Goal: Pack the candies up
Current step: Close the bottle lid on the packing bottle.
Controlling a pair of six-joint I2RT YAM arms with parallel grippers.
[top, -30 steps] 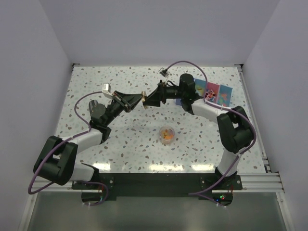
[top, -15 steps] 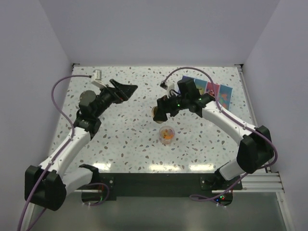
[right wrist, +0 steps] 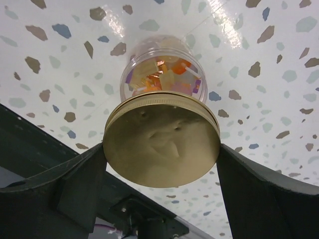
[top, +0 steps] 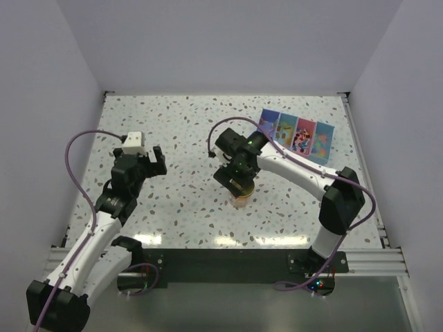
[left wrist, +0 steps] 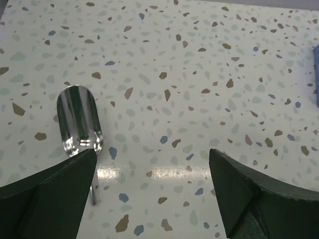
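From above, the left gripper (top: 151, 160) hangs over the left half of the worktop (top: 187, 117), its jaws spread wide and empty. The right gripper (top: 239, 181) sits near the worktop's middle, directly over the jar (top: 244, 203), where orange candies (top: 240, 198) show. A blue and pink box (top: 296, 133) lies by the far right corner.

The left wrist view shows a shiny metal scoop (left wrist: 79, 122) lying on the worktop beside one finger.

In the right wrist view, the gripper clamps a gold lid (right wrist: 162, 144) from both sides over the clear jar's mouth. Whether the lid touches the rim I cannot tell. Orange and yellow candies (right wrist: 162, 74) lie inside.
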